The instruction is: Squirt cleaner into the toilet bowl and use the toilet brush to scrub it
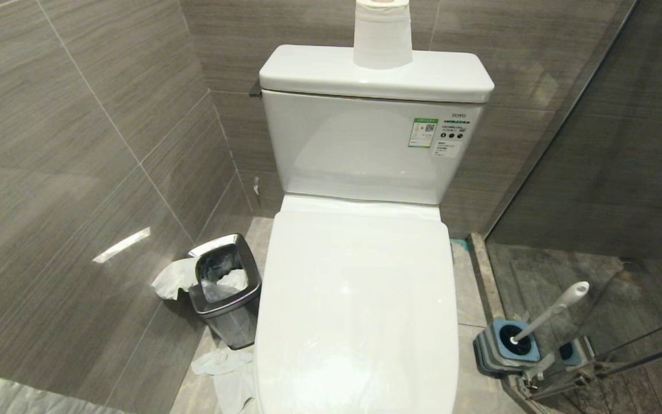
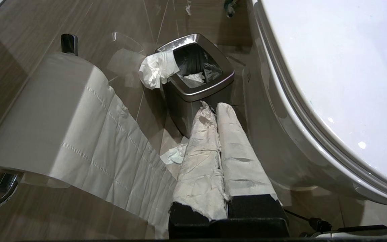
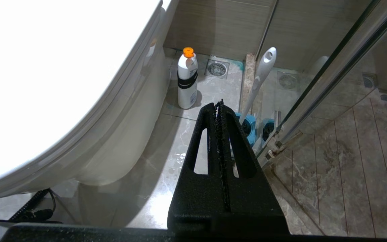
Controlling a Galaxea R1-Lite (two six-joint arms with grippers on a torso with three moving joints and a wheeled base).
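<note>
Toilet [image 1: 360, 310] filled the centre of the head view, lid down, so the toilet bowl was covered and out of sight. Tank [image 1: 365, 144] carried a "TOTO" mark and a green-and-white sticker with a QR code [image 1: 423, 133]; the smaller print was unreadable. A paper roll [image 1: 383, 34] stood on the tank lid.

Steel waste bin [image 1: 226, 290] sat on the floor left of the toilet, tissue hanging over its rim, more tissue on the tiles in front.

Toilet brush [image 1: 549, 313] leaned in its blue-and-grey holder [image 1: 506, 347] on the right, by the glass shower partition.

Cleaner bottle [image 3: 187, 79], white with orange cap and black band, stood on the floor beside the toilet base, near the floor drain; its label was illegible.

Left gripper [image 2: 213, 111], fingers paper-wrapped, was closed and empty, held back short of the bin. Right gripper [image 3: 219, 107] was closed and empty, held back short of the brush holder.
</note>
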